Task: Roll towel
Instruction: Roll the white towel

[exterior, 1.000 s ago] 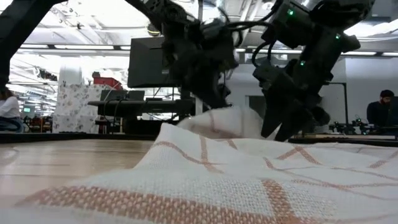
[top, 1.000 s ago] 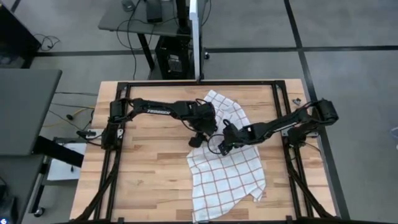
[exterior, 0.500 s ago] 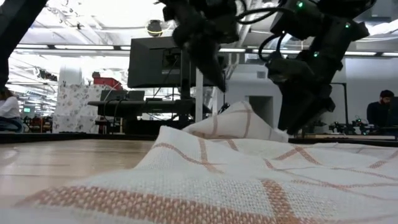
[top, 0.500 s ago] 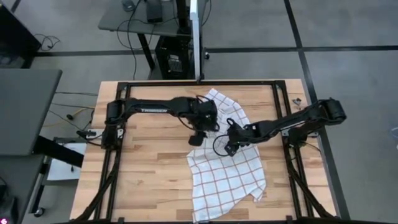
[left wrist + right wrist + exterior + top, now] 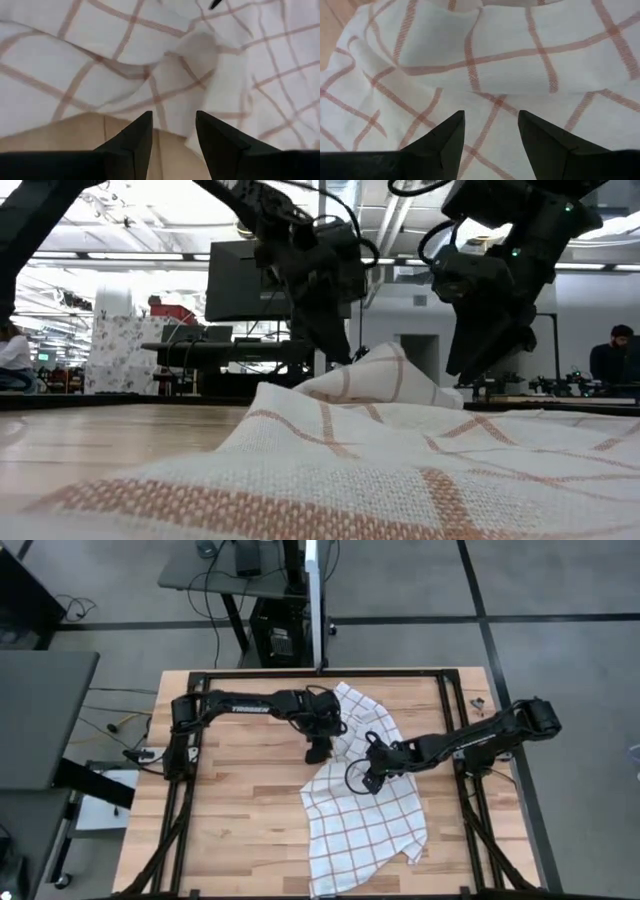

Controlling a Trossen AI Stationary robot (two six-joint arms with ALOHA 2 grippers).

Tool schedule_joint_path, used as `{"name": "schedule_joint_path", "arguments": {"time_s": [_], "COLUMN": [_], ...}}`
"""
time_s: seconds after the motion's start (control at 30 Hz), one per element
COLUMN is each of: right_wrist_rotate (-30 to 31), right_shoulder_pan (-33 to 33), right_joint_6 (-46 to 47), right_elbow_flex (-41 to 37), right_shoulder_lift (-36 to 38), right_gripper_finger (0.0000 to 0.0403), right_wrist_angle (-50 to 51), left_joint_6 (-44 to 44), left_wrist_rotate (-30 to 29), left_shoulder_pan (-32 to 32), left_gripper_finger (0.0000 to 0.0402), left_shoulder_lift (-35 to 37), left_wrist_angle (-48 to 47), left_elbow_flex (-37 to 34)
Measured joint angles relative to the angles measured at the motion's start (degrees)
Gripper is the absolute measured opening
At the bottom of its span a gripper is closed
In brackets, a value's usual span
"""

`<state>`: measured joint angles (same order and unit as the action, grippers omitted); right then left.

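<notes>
A: What does the towel [image 5: 365, 802] look like?

B: White cloth with a thin reddish check. It lies rumpled on the right half of the wooden desk [image 5: 240, 820], running from the far edge near the middle down to the near edge. The far part is bunched into folds, and in the low view one fold stands up as a small peak. The near part lies flatter.

A: Start on the left. Where is that arm?

B: The left end effector [image 5: 318, 750] sits at the towel's left edge, near the bunched part. In its wrist view the two dark fingers [image 5: 134, 142] stand apart with nothing between them, over bare wood right where the cloth's edge begins.

A: Touching the cloth?

B: I cannot tell. It holds none of it.

A: And the right one?

B: The right end effector [image 5: 368, 780] is over the middle of the towel, just beside the left one. Its fingers [image 5: 544, 142] are also spread, with checked cloth showing below the gap, nothing pinched.

A: Anything else on the desk?

B: Only the black frame [image 5: 300, 673] round its edges.
</notes>
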<state>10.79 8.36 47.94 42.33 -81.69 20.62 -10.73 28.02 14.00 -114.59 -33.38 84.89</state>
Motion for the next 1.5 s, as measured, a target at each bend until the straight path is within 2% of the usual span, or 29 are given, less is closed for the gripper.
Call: {"name": "schedule_joint_path", "arguments": {"time_s": [0.17,0.43,0.53,0.63,0.73,0.8,0.9,1.07,1.17,1.27,1.4,1.5], "right_wrist_rotate": [0.04,0.68,0.68,0.68,0.68,0.68,1.27,3.05,3.1,3.08,2.82,2.82], "right_shoulder_pan": [0.17,0.13,0.13,0.15,0.15,0.25,0.26,0.07,-0.23,0.29,2.24,3.08], "right_joint_6": [0.42,0.22,0.22,0.2,0.29,0.52,0.9,3.41,5.66,3.97,-6.44,-12.92], "right_elbow_flex": [0.0,0.0,0.0,0.0,0.02,0.02,0.02,-1.58,-3.96,-6.36,-8.12,-9.03], "right_shoulder_lift": [0.0,0.0,0.0,0.0,0.0,0.0,-0.02,-0.04,-0.09,-0.09,-0.11,-0.11], "right_gripper_finger": [0.018,0.018,0.018,0.018,0.018,0.018,0.018,0.018,0.018,0.018,0.018,0.018], "right_wrist_angle": [0.0,-0.04,-0.07,-0.01,1.01,2.69,5.04,7.04,5.72,-0.06,-10.98,-14.85], "left_joint_6": [2.41,2.05,2.98,2.02,5.05,7.0,6.66,9.61,13.88,17.73,21.7,22.79], "left_wrist_rotate": [1.95,0.53,5.44,12.5,13.85,14.1,10.65,-2.95,-8.32,-11.03,-12.74,-12.28], "left_shoulder_pan": [-2.76,-5.07,-5.44,-5.7,-5.16,-4.08,-3.25,-1.9,-0.38,0.96,1.93,1.28], "left_gripper_finger": [0.0133,0.0133,0.0129,0.0093,0.0022,0.0009,0.0002,0.0,0.0,0.0,0.0,0.0], "left_shoulder_lift": [0.11,0.17,0.17,0.17,0.76,2.26,6.29,15.88,21.41,24.75,25.58,25.4], "left_wrist_angle": [6.07,8.91,9.06,7.89,5.02,0.81,-6.5,-14.15,-18.45,-21.81,-23.09,-23.16], "left_elbow_flex": [-4.41,-4.6,-4.58,-4.58,-4.56,-4.56,-4.51,-4.53,-4.49,-4.49,-4.49,-4.49]}}
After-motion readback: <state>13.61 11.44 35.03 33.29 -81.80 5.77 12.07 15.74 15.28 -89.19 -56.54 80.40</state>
